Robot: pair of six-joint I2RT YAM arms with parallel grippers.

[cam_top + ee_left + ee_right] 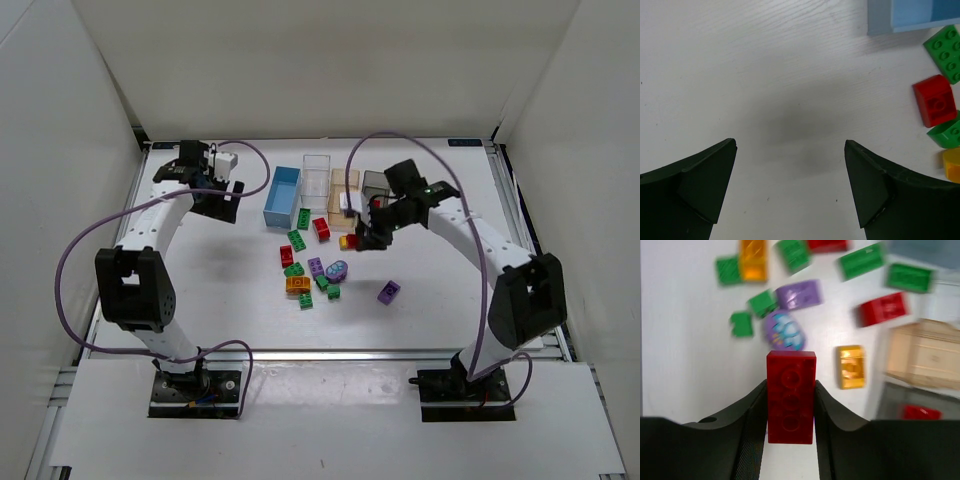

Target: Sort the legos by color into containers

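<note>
**Top view:** you've got a white desk (200, 300) boxed in by plain white walls (300, 70) at the back and both sides, w/ a metal rail (330, 352) along the near edge. Four bins sit in a row at the far middle: blue bin (283, 196), clear bin (316, 178), peach bin (343, 190) and grey bin (375, 184). Loose bricks (298, 284) in red, green, orange and purple lie scattered just in front of them. One purple brick (389, 292) lies apart to the right. The left arm (150, 230) sits at the far left, well apart from the bricks. The right arm (480, 240) stretches in over them, its tip just in front of the peach and grey bins. Purple cables (70, 270) loop off both arms.

**Left wrist:** the left jaws stand wide w/ nothing between them, over bare desk that shows faint wood grain and a soft shadow. Down the right edge you see a corner of the blue bin, a green brick (946, 52), a square red brick (936, 100), a second green brick (946, 134) and a bit of yellow brick (952, 164).

**Right wrist:** the right jaws are clamped on a red brick (790, 397), hollow underside toward the cam, held lengthwise above the desk. Everything below is blurred. There's a rounded purple piece (784, 331) and an orange brick (850, 366), w/ greens and reds beyond. The peach bin is at right. The grey bin is nearer the cam, w/ what looks like a red piece (921, 412) inside.
</note>
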